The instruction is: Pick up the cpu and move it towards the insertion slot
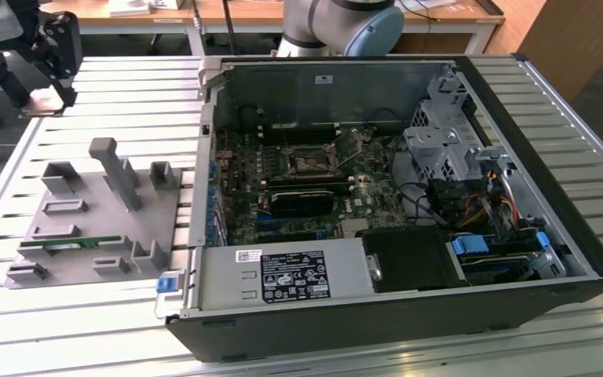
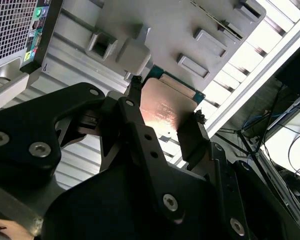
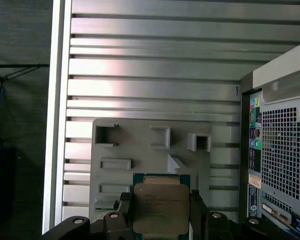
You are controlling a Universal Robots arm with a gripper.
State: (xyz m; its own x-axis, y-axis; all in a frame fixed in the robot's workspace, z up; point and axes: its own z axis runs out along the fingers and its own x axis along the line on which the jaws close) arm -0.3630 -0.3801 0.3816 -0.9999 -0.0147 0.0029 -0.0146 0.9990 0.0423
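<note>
Slatted table (image 3: 140, 60) is carrying an open case (image 1: 385, 330); gripper (image 3: 161, 215) is clamping the cpu (image 3: 161, 202) aloft outside the case (pickup done), well apart from the slot (image 1: 310, 161) inside the case, travel remaining.

Nothing printed here is clear enough to read. In the lower middle of the exterior view, a black label (image 1: 293, 276) with white marks and small symbols sits on the grey power supply (image 1: 228, 287). A small white sticker (image 1: 249, 254) sits just by the label's upper left corner. A second white sticker (image 1: 325, 78) is on the inner wall of the computer case (image 1: 385, 78), near the top centre. In both wrist views the cpu (image 3: 161, 206) (image 2: 165, 107) bears faint engraved lines, perhaps several rows. In the first wrist view a pale sticker (image 3: 254, 181) sits on the case's perforated rear panel (image 3: 282, 150).
</note>
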